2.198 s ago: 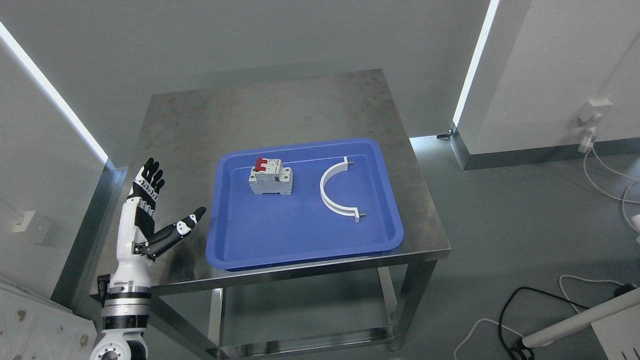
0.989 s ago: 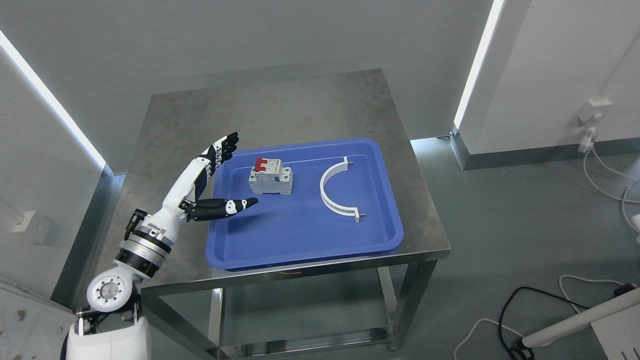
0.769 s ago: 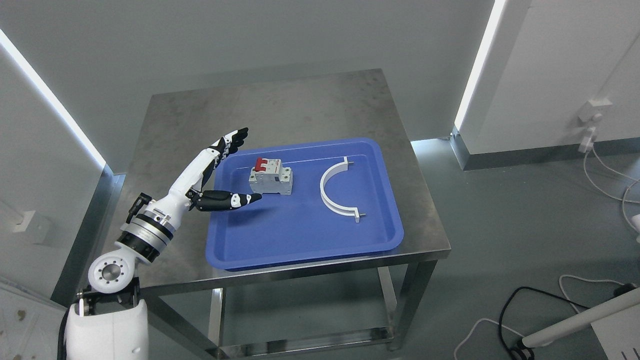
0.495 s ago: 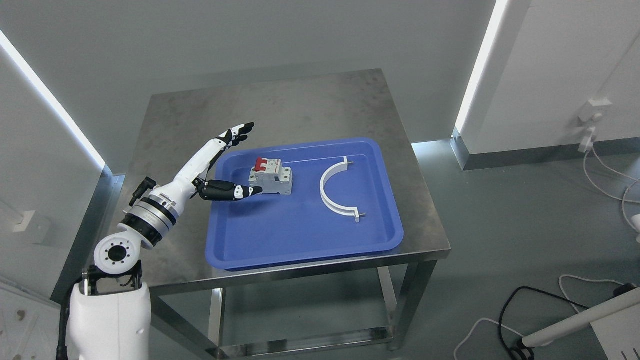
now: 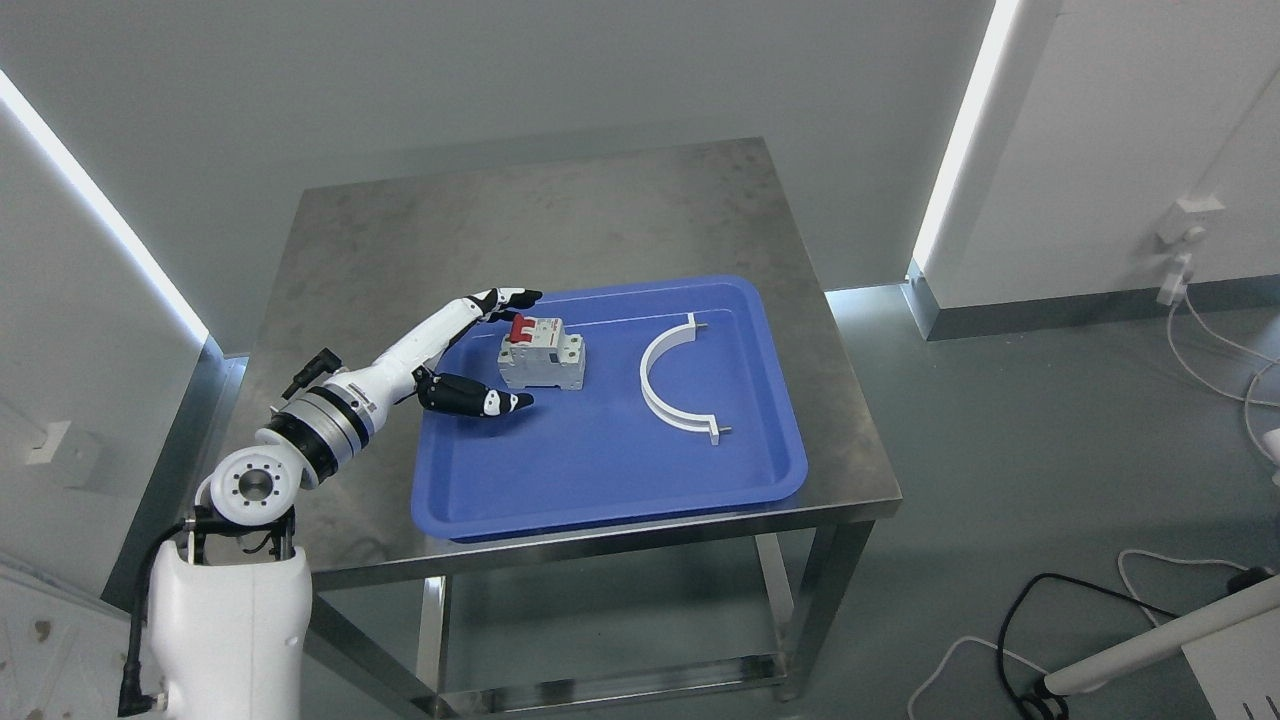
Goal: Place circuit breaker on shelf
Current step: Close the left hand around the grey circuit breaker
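The fingers [image 5: 505, 297] of the left hand [image 5: 462, 350] were spread wide and held nothing, the upper ones reaching past the far left corner of the circuit breaker [image 5: 541, 355] and the thumb [image 5: 480, 399] stretched out low on its near side. The circuit breaker stood in the far left part of the blue tray [image 5: 600, 480], its red switches [image 5: 521, 328] toward the left hand, so it sat in the mouth of the open grip with the palm just to its left. Whether any fingertip touched the casing could not be told. The step looked like closing for the grasp. To do it well, the hand probably needed to come a little further right so the body lay squarely between thumb and fingers, then press on the flat grey sides rather than the switches, which might flip or let it slip. The white curved bracket [image 5: 665, 386] lay well apart to the right in the same tray, on the steel table [image 5: 400, 230]. No shelf showed
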Available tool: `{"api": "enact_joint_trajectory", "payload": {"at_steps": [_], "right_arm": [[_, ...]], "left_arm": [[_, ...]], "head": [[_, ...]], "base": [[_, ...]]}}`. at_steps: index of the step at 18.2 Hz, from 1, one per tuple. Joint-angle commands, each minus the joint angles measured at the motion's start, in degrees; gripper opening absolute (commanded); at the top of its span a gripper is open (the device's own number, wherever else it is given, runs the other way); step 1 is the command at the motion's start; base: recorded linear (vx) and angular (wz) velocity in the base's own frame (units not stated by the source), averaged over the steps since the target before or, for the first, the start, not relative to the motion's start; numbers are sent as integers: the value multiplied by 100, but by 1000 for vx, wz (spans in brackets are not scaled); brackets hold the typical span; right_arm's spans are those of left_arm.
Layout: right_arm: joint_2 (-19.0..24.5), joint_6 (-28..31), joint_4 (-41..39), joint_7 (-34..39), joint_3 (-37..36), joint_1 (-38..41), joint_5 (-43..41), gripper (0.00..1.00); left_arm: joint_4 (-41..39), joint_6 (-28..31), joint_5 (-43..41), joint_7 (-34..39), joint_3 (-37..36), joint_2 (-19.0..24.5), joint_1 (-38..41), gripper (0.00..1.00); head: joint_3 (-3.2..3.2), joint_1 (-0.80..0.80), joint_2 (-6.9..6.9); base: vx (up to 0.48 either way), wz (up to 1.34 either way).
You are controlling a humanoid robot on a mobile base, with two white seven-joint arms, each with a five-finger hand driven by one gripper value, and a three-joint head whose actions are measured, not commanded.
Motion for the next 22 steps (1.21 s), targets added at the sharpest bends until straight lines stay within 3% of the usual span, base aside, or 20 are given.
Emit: {"api": "enact_joint_trajectory", "payload": {"at_steps": [1,11,22], "right_arm": [[-100,-4,0,-2,0,0,0,100],[-100,-4,0,-2,0,0,0,100],[-100,-4,0,-2,0,0,0,100]], "left_arm": [[255,-10,-128,-17,-108,67,-125,76],[369,-36,-155,-26,-108,76,-318,62],[510,-63,-251,-35,-319,-170,-318,58]], "head": [[0,0,0],[0,0,0],[0,0,0]], "base": [[0,0],[0,0],[0,0]]}}
